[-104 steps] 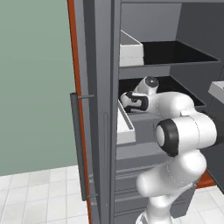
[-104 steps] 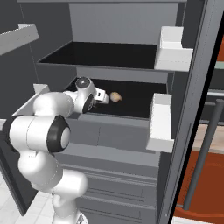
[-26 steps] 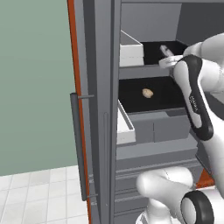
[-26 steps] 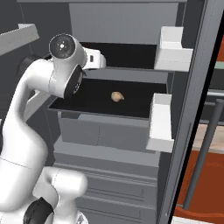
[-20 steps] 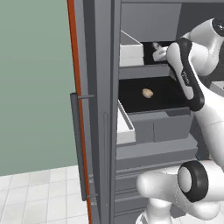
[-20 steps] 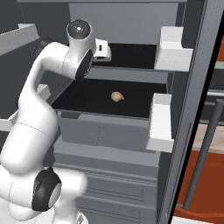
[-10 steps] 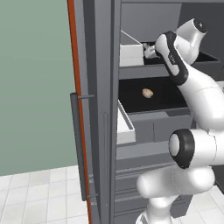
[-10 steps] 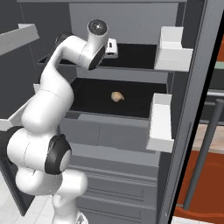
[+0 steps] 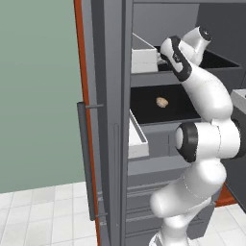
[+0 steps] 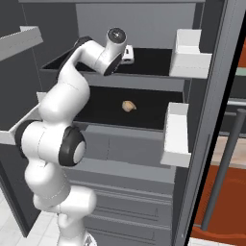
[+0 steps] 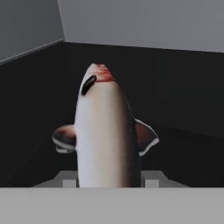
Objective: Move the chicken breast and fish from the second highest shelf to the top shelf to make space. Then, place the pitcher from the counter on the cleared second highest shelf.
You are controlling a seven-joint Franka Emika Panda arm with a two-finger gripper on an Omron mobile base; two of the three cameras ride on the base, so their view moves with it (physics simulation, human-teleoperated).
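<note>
Currently the gripper [image 11: 107, 183] is clamped on the slender silvery-grey fish [image 11: 107, 140], which rises from between the two small dark finger tips [image 11: 151, 180] with its red-marked end pointing away from the camera and side fins spread. Behind the fish lies the flat black top shelf [image 10: 153, 60], bounded by grey fridge walls. From the right base view, the hand reaches over the left part of that top shelf. Below it, the rounded tan-beige chicken breast [image 10: 128, 106] rests near the middle of the black second highest shelf [image 10: 153, 115], well apart from the hand. White door bins [image 10: 192, 60] flank both shelves.
</note>
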